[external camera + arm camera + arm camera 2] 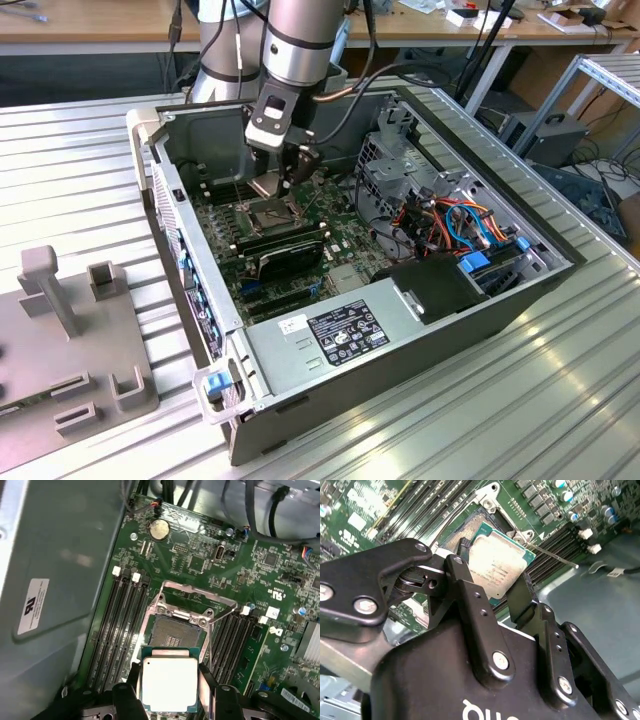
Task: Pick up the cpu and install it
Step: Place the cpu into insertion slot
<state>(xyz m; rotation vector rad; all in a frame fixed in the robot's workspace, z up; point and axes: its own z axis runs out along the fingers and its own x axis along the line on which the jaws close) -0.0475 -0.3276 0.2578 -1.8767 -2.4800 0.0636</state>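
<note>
One black claw [283,172] clamped on opposite edges of the cpu [169,682], silver-grey chip held flat between both fingers [470,600], just above open socket [172,635] with metal frame swung back, green motherboard [200,555] beneath, inside open computer case [400,350] on ribbed metal bench [80,180]

Illegible print on power-supply label [348,333] and case-wall sticker [33,606]

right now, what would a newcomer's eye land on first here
The silver cpu, clamped in the black gripper close over the open socket on the green motherboard. In the exterior view, the arm reaches down into an open pc case lying on a ribbed metal table.
</note>
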